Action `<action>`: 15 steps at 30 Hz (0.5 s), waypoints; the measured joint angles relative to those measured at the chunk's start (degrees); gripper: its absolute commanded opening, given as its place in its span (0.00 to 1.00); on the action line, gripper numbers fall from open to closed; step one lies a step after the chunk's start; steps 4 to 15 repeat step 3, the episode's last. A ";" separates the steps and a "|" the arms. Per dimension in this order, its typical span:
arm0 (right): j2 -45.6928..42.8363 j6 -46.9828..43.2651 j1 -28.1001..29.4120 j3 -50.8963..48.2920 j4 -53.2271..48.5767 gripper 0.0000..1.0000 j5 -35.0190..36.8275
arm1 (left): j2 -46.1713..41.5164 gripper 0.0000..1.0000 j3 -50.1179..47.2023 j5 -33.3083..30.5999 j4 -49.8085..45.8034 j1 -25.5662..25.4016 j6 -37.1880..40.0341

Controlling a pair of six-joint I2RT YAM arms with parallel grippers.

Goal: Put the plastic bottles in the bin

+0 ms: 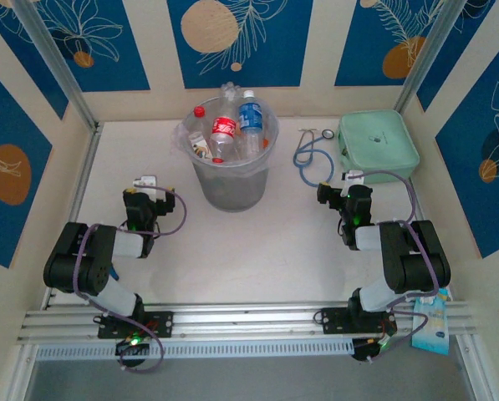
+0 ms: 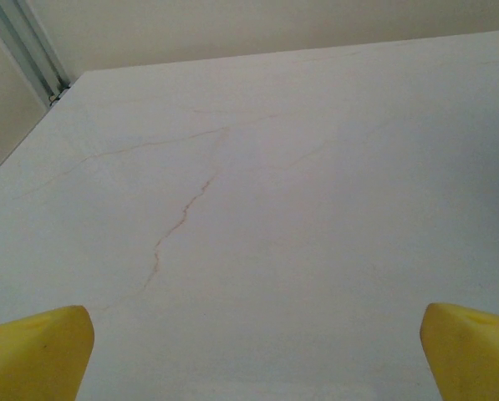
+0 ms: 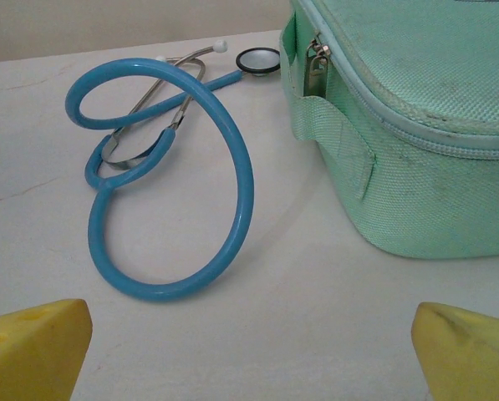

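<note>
Table (image 1: 257, 251), pale and wide, stretches ahead of my two arm bases. From its middle, the bin (image 1: 230, 188) stands upright at about 12 o'clock, a round, see-through grey bucket. At 2 o'clock, near the far right corner, lies a mint-green case (image 1: 379, 146) with a zip. In my right wrist view the case (image 3: 416, 150) sits at 1 o'clock, with a strap on its left side.

My left gripper (image 1: 145, 188) is low over the table with the bin at roughly 2 o'clock from it, well apart. In its own view my left gripper (image 2: 251, 355) has its yellow fingertips (image 2: 36, 351) spread wide with nothing between them, only bare table (image 2: 316, 167).

My right gripper (image 1: 337, 192) is near the case's closest corner. My right gripper (image 3: 249, 351) is also spread wide and holds nothing.

A blue stethoscope (image 1: 297, 159) lies looped just beside the case on its left. From my right wrist the stethoscope (image 3: 161, 290) is at 11 o'clock, its tube coiled on the table.

The bottles (image 1: 224, 135) are piled inside the bin: one has a red label, one a blue label, one a red cap.

A thin brownish crack (image 2: 178, 221) runs across the table in my left wrist view.
</note>
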 measured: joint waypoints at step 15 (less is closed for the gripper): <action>0.00 0.00 0.00 0.00 0.00 0.99 0.00 | 0.00 1.00 0.00 -0.02 0.00 0.00 0.00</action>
